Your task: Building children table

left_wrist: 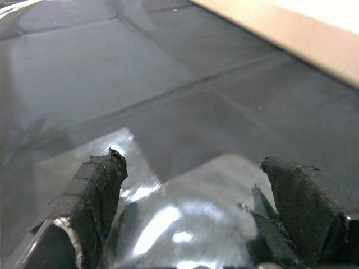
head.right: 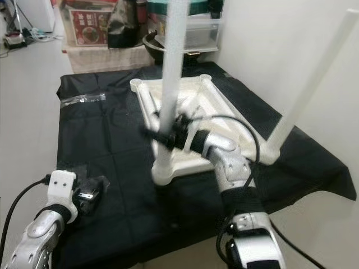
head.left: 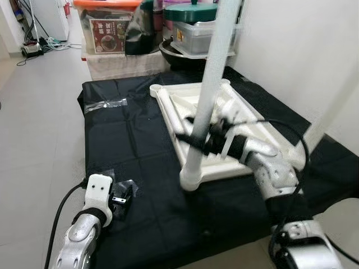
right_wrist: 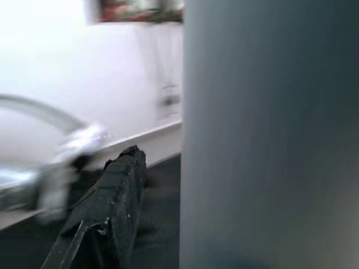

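- Black cloth (head.left: 140, 168) covers a raised table where the work sits, spread flat beside the pale tiled floor (head.left: 39, 140)
- White plastic table top (head.left: 185, 106) lies upside down on the cloth, its ribbed underside facing up
- One white table leg (head.left: 210, 84) stands upright in the near corner socket of the top; a second white leg (head.right: 314, 84) rises at a slant from the corner nearer the wall
- Right gripper (head.left: 197, 136) is at the upright leg low down, one black finger standing clear of the tube
- Left gripper (head.left: 119, 200) rests low over the near left part of the cloth, its fingers (left_wrist: 92, 190) spread apart above clear tape stuck on the cloth, not pinching it
- Another strip of clear tape (head.left: 106, 104) lies on the far left part of the cloth, well apart from the table top
- Storage boxes (head.left: 109, 28) and a dark pot (head.left: 179, 56) are stacked beyond the cloth near the white wall (head.left: 297, 50)
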`<state>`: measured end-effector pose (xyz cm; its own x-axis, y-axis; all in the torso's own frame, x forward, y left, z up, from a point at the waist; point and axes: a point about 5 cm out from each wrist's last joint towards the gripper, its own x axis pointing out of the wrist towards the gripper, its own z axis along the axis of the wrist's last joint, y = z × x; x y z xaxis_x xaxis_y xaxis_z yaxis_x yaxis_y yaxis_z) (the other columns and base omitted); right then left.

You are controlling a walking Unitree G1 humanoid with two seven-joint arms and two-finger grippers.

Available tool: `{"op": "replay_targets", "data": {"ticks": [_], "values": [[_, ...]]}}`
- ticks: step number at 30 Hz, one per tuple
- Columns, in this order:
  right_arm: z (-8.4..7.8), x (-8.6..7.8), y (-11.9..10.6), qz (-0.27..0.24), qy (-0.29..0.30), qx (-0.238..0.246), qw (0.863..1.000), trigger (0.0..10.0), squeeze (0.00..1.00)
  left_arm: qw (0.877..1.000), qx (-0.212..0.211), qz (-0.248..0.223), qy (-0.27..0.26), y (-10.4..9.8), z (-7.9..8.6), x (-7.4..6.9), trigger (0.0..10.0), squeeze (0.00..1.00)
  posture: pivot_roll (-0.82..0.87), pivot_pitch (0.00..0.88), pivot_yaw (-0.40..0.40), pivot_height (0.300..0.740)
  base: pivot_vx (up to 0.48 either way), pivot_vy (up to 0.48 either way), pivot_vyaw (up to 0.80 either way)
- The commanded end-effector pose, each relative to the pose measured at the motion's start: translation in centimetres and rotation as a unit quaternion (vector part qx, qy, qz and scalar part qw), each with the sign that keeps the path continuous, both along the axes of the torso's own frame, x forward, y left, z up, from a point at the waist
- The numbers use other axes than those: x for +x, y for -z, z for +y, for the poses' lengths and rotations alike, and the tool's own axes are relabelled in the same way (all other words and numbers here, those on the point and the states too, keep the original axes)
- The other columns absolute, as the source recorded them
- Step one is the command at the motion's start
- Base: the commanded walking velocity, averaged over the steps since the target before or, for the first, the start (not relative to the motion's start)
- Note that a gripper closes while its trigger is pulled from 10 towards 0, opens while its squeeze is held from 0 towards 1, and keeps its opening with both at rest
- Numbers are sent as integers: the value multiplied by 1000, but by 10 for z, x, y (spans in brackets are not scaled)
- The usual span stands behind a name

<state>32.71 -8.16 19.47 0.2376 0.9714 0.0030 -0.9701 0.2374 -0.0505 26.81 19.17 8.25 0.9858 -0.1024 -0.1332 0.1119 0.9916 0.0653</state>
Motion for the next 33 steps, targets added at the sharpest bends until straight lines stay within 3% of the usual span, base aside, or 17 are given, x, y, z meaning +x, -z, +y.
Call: {"op": "replay_targets", "data": {"ticks": [1,3,5,7,8,10,11,14,15,16,18,22,27,28,31,32,33], "values": [[21,-18,18,26,-89,-26,995,9529,0,1000,0,11,-6,7,1,-4,10000,0,80,0,-117,740,0,0,0],[21,-18,18,26,-89,-26,995,9529,0,1000,0,11,-6,7,1,-4,10000,0,80,0,-117,740,0,0,0],[29,-27,19,25,-114,-14,993,2902,0,1000,0,14,-12,9,4,-9,10000,0,79,0,-116,740,0,0,0],[29,-27,19,25,-114,-14,993,2902,0,1000,0,14,-12,9,4,-9,10000,0,79,0,-116,740,0,0,0],[26,-7,27,29,7,-16,999,0,0,1000,1,18,-13,11,5,-12,10000,0,62,0,-111,740,0,0,0],[26,-7,27,29,7,-16,999,0,0,1000,1,18,-13,11,5,-12,10000,0,62,0,-111,740,0,0,0],[18,14,36,44,155,-40,986,0,0,1000,0,18,-13,11,4,-11,10000,0,53,0,-105,740,0,0,0],[11,25,43,52,246,-60,966,0,0,1000,0,18,-12,11,3,-10,10000,0,53,0,-105,740,0,0,0],[-16,39,52,72,402,-73,910,0,0,1000,-1,18,-10,11,1,-9,10000,0,43,0,-93,740,0,0,0],[-16,39,52,72,402,-73,910,0,0,1000,-1,18,-10,11,1,-9,10000,0,43,0,-93,740,0,0,0],[-63,32,68,102,581,-83,803,0,0,1000,-2,20,-3,12,-2,-8,10000,0,34,0,-85,740,0,0,0],[-79,19,69,99,633,-84,763,0,0,1000,-1,23,1,13,-2,-9,10000,0,21,0,-75,740,0,0,0],[-77,11,67,83,634,-90,764,0,0,1000,0,24,2,14,-2,-9,10000,0,16,0,-72,740,0,0,0],[-68,7,66,87,605,-85,787,10000,0,1000,2,26,3,14,-1,-9,10000,0,11,0,-67,740,0,0,0],[-68,7,66,87,605,-85,787,10000,0,1000,2,26,3,14,-1,-9,10000,0,11,0,-67,740,0,0,0],[-58,6,61,83,576,-61,811,10000,0,1000,3,27,4,14,-1,-9,10000,0,14,0,-67,740,0,0,0],[-43,11,47,80,509,-14,857,10000,1000,1000,2,26,5,14,-1,-8,10000,0,21,0,-70,740,0,0,0]]}}
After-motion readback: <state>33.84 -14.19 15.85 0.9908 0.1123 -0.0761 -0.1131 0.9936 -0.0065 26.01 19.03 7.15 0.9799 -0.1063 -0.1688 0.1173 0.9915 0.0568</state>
